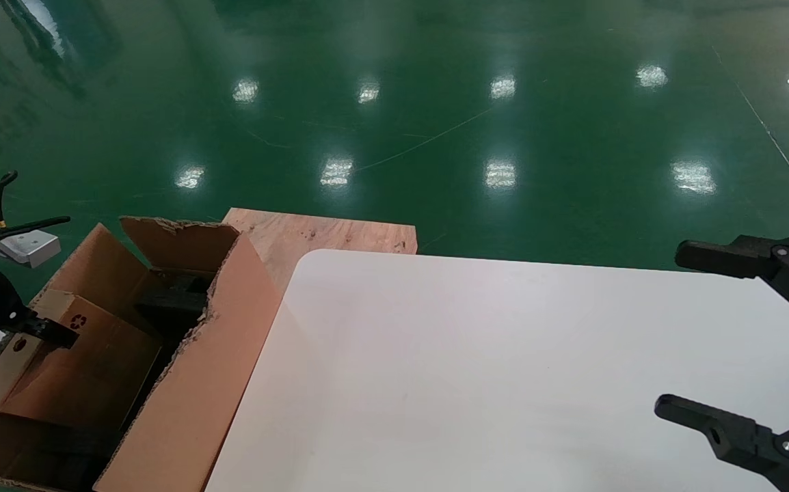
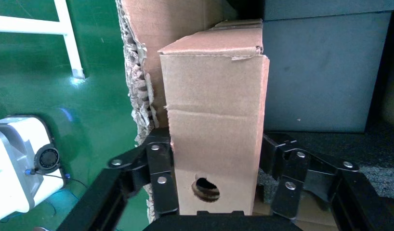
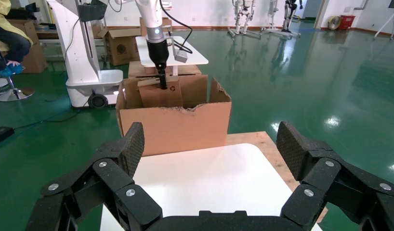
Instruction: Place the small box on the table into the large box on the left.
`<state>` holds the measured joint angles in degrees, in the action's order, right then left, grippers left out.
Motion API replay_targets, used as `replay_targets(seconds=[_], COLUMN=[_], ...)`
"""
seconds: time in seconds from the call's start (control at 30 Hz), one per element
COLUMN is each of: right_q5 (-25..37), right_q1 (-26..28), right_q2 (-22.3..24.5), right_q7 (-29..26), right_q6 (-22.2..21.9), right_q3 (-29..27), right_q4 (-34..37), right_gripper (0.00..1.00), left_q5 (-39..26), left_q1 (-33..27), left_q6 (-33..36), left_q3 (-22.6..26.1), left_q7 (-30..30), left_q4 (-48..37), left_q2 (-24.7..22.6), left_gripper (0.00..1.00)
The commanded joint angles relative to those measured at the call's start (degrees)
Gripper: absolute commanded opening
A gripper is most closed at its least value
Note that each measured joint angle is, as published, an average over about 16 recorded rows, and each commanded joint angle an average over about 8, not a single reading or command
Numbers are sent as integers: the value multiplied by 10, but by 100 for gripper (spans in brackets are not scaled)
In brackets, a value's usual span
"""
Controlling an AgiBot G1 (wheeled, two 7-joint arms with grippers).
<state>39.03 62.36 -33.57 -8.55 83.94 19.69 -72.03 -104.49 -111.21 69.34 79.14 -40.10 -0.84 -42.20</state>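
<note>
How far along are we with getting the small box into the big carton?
Pickup and carry look done: the table shows no small box. In hand: the left claw is starting to let go of the small box inside the large box, beside the black foam. Left: finish letting go and pull the arm out. The right claw hangs open over the table's right side, idle.

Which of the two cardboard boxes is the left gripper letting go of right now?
The small box, with the recycling symbol and round hole, being released by the left gripper inside the large box with ragged edges.
</note>
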Motion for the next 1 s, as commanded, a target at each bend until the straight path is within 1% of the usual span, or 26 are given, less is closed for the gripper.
replay_targets(seconds=[0.03, 0.43, 0.6, 0.77, 1.0], right_q5=[0, 0, 0, 0, 0], right_q1=[0, 0, 0, 0, 0], right_q2=[0, 0, 0, 0, 0], right_q7=[0, 0, 0, 0, 0], right_q6=[0, 0, 0, 0, 0], right_q3=[0, 0, 0, 0, 0], right_q4=[0, 0, 0, 0, 0], right_gripper=[100, 100, 100, 100, 100], left_q5=[0, -1, 11, 47, 120], left_q1=[0, -1, -11, -40, -97], left_q6=[0, -1, 8, 46, 135], left_q3=[0, 1, -8, -33, -81], left_q7=[0, 1, 11, 38, 77], left_q4=[0, 1, 10, 33, 88], left_q2=[0, -1, -2, 0, 4], left_gripper=[100, 100, 100, 100, 100])
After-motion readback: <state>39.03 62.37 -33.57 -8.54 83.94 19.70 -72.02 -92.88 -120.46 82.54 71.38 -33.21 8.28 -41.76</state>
